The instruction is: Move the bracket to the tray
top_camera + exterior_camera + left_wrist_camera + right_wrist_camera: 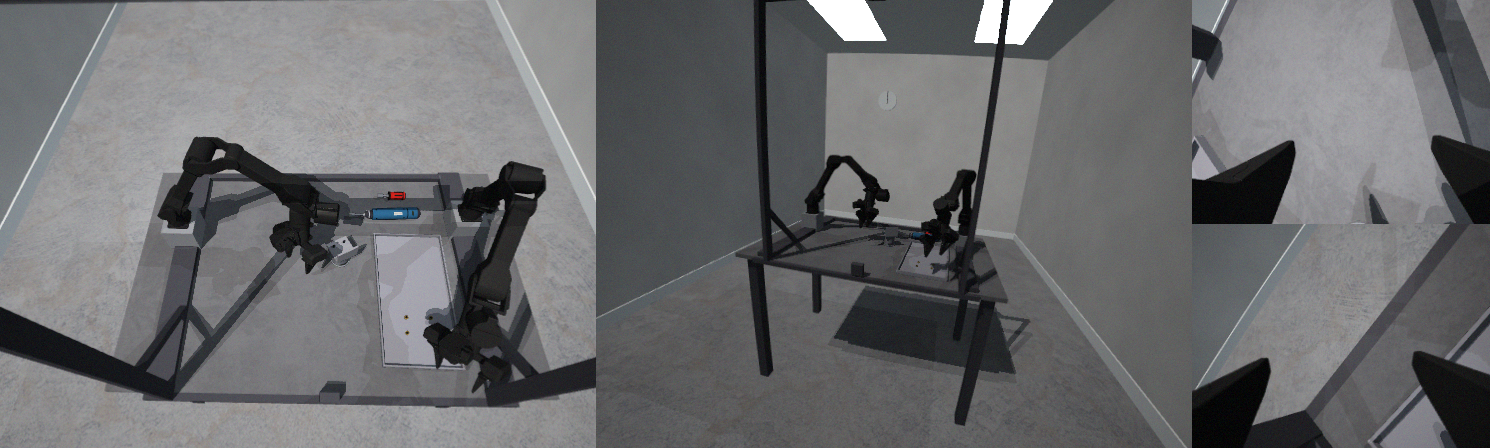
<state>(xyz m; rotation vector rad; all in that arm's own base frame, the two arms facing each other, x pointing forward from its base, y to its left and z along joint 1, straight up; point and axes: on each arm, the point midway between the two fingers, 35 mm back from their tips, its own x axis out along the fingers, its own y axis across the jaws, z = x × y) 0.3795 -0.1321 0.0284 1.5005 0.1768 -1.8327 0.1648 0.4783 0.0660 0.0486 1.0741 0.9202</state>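
Observation:
The light grey bracket sits with the joint module under it near the middle of the table, and I cannot tell the two apart. It also shows small in the exterior view. My left gripper is open and empty, just beside the bracket's left side and a little above the table. In the left wrist view the grey floor shows between its fingers. The flat pale tray lies to the right of the bracket. My right gripper is open and empty over the tray's front right corner, and its wrist view shows the table edge and floor.
A blue power screwdriver and a small red tool lie behind the tray. Small brass dots sit in the tray's front part. A dark block stands at the table's front edge. Dark frame posts rise at the corners.

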